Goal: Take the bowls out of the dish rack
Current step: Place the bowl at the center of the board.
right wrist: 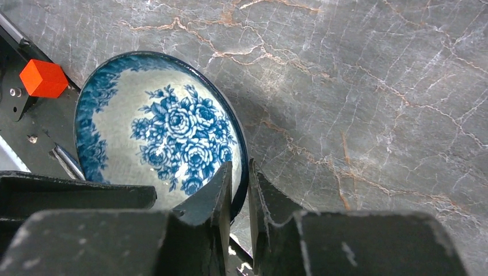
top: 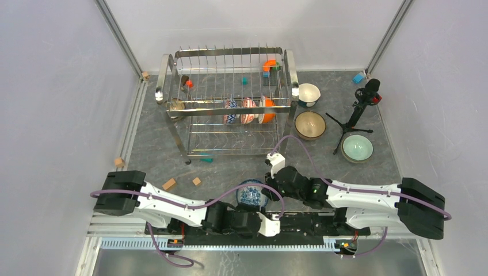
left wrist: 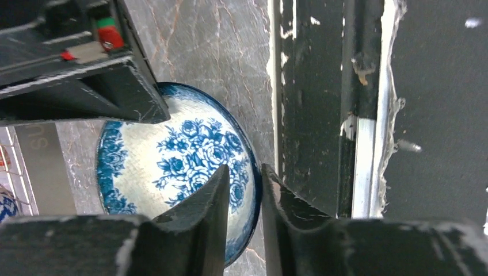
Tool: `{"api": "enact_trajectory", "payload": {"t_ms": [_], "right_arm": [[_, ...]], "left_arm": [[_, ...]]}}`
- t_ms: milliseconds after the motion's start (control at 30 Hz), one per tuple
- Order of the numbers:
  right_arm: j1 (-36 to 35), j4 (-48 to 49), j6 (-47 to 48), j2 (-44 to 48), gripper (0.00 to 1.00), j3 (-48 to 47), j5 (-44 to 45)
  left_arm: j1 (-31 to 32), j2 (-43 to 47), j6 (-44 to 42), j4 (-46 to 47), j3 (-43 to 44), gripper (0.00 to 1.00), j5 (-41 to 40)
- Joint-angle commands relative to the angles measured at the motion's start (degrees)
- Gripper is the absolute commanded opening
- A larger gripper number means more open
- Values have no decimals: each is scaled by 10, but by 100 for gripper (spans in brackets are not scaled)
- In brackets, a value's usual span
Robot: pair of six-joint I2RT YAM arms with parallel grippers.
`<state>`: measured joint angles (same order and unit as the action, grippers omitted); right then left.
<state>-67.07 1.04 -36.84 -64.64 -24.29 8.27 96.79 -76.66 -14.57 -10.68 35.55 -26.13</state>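
Seen from overhead, the blue floral bowl (top: 251,194) sits at the near edge of the tabletop (top: 149,149) between the two arms, well apart from the dish rack (top: 227,52). That view does not show how either arm meets it; only the wrist cameras do. The left wrist view shows the left tool (left wrist: 246,172) straddling the bowl's dark rim, one finger over the flowered inside and the other outside. A sliver of glaze shows between the inner finger and the rim, so this tool is released, not pinching. The right wrist view shows the right tool (right wrist: 240,169) set across another part of the same rim with its fingers very close on both sides. I cannot tell whether they actually clamp it, nor whether the bowl rests on the marble-patterned surface or hangs just above it. This view also shows an orange-red block (right wrist: 43,77) on black hardware beside the bowl, which the overhead view hides. Only the overhead view shows the rack's full load: a blue-patterned bowl (top: 230,111), a red-patterned bowl (top: 248,110) and an orange bowl (top: 267,109) standing on edge. To the rack's right a white bowl (top: 309,94), a brown bowl (top: 310,125) and a pale green bowl (top: 357,148) sit upright near a small black tripod (top: 351,121).
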Motion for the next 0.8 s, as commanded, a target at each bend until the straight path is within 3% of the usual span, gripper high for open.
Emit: {"api": "enact_trajectory", "payload": {"t_ms": [0, 133, 167, 233, 600, 767], "right_arm": [[-4, 8, -1, 23, 0, 7, 3], [-4, -4, -1, 39, 0, 12, 10], [-4, -6, -1, 43, 0, 12, 11], [-4, -9, 0, 52, 0, 14, 13], [-4, -52, 1, 95, 0, 19, 41], [-4, -69, 2, 116, 0, 22, 54]], "left_arm": [[3, 24, 27, 58, 26, 41, -53], [2, 45, 42, 60, 19, 61, -60], [2, 54, 46, 60, 17, 69, -59], [3, 74, 56, 59, 13, 99, -59], [3, 211, 138, 35, -8, 100, -89], [1, 229, 286, -17, 2, 100, -178]]}}
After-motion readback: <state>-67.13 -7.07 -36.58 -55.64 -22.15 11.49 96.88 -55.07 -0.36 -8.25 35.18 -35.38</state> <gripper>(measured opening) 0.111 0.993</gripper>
